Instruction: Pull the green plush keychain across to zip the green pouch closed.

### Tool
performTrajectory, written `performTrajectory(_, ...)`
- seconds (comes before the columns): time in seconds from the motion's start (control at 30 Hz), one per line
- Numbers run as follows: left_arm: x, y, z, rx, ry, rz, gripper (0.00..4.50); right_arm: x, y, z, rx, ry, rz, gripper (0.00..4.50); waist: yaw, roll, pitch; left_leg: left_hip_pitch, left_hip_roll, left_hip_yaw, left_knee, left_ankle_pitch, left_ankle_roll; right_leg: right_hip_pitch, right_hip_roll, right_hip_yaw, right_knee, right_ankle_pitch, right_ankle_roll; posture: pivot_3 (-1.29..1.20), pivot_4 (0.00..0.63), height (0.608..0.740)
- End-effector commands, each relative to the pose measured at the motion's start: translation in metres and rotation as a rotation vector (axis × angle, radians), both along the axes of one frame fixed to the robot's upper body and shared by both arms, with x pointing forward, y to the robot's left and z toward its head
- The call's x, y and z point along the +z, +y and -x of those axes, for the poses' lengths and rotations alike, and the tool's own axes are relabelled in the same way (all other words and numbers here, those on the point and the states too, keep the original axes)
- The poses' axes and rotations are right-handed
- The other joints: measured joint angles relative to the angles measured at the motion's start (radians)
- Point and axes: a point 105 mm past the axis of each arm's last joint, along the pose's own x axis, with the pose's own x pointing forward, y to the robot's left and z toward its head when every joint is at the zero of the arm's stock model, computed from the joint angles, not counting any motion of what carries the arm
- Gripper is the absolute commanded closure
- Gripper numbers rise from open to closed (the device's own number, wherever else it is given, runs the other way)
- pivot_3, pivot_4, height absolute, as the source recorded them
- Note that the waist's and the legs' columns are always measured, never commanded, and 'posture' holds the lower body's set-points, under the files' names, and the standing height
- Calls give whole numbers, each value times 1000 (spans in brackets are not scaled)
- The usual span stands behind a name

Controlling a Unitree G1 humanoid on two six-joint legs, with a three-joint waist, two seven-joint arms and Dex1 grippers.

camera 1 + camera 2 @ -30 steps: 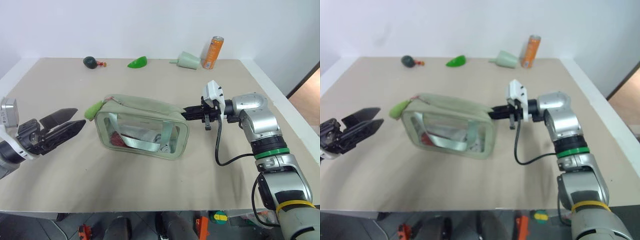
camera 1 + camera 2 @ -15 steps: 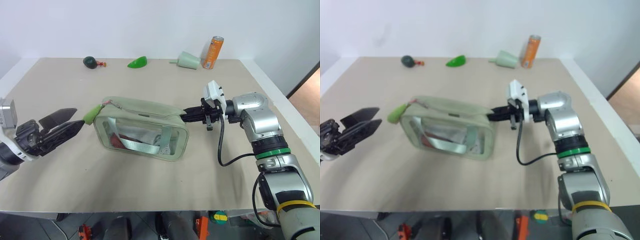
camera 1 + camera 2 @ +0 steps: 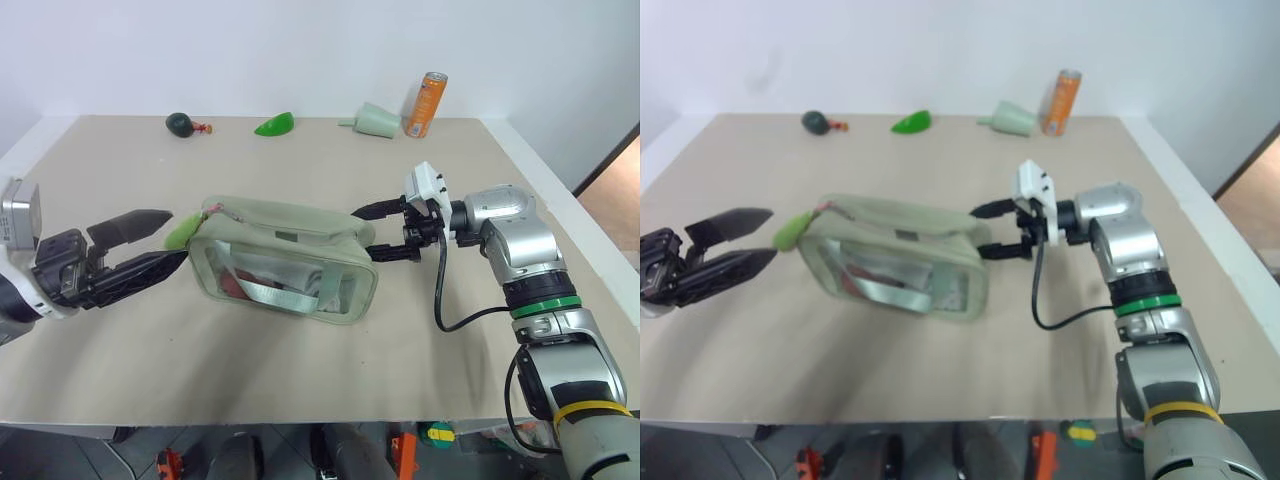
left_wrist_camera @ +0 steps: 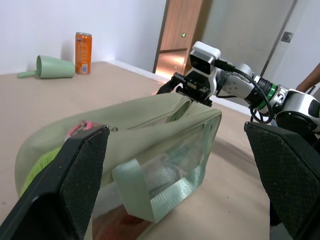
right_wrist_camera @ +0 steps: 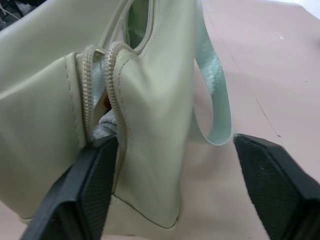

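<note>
Two robot grippers flank the green pouch (image 3: 285, 258) at the middle of a beige table (image 3: 300, 370), both with jaws spread and nothing held.

The pouch, the landmark here, lies with its clear window facing the camera and its webbing strap draped across the front. The green plush keychain (image 3: 182, 233) hangs off the pouch's left end on a pink cord, sitting just beyond the parted fingertips of the left gripper (image 3: 150, 243), which holds nothing. At the pouch's right end the right gripper (image 3: 372, 230) has its fingers released, straddling that end; the right wrist view shows the zipper there parted. Well behind the pouch, along the table's far edge, stand an orange can (image 3: 426, 104), a pale green funnel (image 3: 374, 121), a glossy green leaf-shaped piece (image 3: 273, 125) and a dark green ball (image 3: 180, 124).
</note>
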Motion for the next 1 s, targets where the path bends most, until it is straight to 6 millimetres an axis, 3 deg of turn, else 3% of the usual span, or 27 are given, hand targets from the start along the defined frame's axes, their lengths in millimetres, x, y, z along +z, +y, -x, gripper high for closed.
performTrajectory(0.03, 8, -5, 5, -28, -46, -40, 0, 13, -5, 3, 5, -39, -5, 814, 0, 0, 0, 0, 0, 0, 0, 0, 0, 0, 0, 0, 0, 0, 0, 0, 150, 740)
performTrajectory(0.17, 9, -5, 8, -33, -51, -80, 0, 22, -29, -4, -81, -71, 37, 814, 1, 1, 0, 0, 0, 0, 0, 0, -1, 0, 0, 0, 0, 0, -1, 0, 150, 740)
performTrajectory(0.33, 10, 0, 8, -18, -54, -86, 0, 49, -75, -12, -250, -122, 23, 814, 1, 6, 4, 0, -2, 1, 0, -1, -1, 0, -1, 1, 0, -1, -1, 0, 150, 740)
performTrajectory(0.43, 7, -1, 7, -17, -46, -81, 0, 51, -90, 2, -248, -109, 23, 814, 1, 6, 4, 0, -2, 1, 0, -1, -1, 0, -1, 1, 0, -1, -2, 0, 150, 740)
performTrajectory(0.57, 4, -1, 5, -17, -34, -69, 0, 37, -79, 40, -108, -26, 31, 814, 0, 6, 4, 0, 0, 0, -2, -2, -3, 0, 1, 1, 0, -3, -3, 0, 150, 740)
performTrajectory(0.73, 4, 1, -1, -15, -27, -35, 0, 19, -37, 77, 15, 58, -8, 814, -1, 12, 8, 2, 2, 0, -2, -2, -4, 0, 3, 0, 1, -4, -3, 0, 150, 740)
performTrajectory(1.0, 6, -4, -5, -17, -40, -19, 0, 10, -13, 70, 13, 26, -16, 814, -1, 12, 8, 2, 3, 0, 1, -1, -6, 1, 3, -1, 1, -2, 1, 0, 150, 740)
